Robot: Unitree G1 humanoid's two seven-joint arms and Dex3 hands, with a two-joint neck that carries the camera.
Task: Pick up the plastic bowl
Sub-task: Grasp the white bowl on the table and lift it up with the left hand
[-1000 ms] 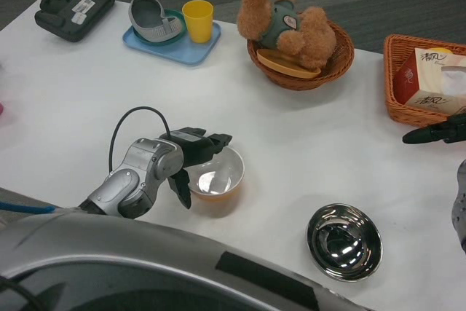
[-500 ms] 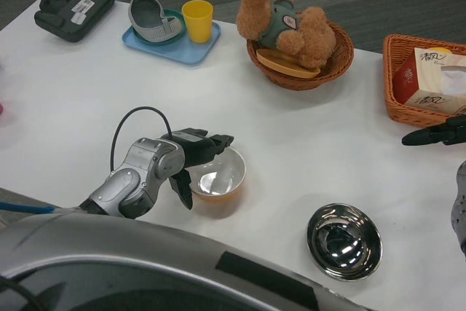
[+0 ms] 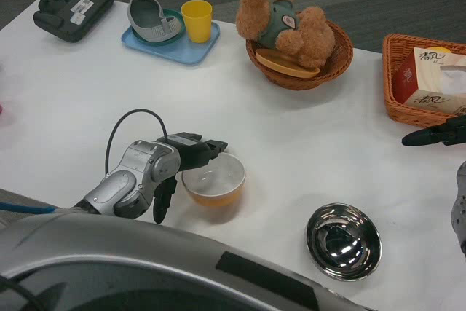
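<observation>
Orange on the outside and white inside, the plastic bowl (image 3: 213,178) sits upright on the white table (image 3: 87,100), near the front edge and a bit left of the middle. It looks empty.

The left hand (image 3: 182,162) is right at the bowl's left side. Some fingers (image 3: 207,147) lie along the back rim, and one dark finger (image 3: 162,205) hangs down on the near left side. I cannot tell if the hand has a real hold on the bowl yet, because the wrist hides the part that would touch it.

To do this step well, I think the hand should pinch the rim firmly, with fingers on the outside wall and on the inside, before it goes up. The bowl is light and smooth, so a loose pinch could let it tip or slide away. Lifting straight up and keeping the bowl level would be safest.

The shiny metal bowl (image 3: 344,241) sits well apart to the right, so it should not get in the way. The right hand (image 3: 437,133) waits at the far right edge, close to the wicker basket with the tissue box (image 3: 429,78). Only its dark fingers show, so I cannot tell how it is set.

Farther back are a teddy bear in a round basket (image 3: 298,41) and a blue tray (image 3: 171,40) with a yellow cup (image 3: 196,20).
</observation>
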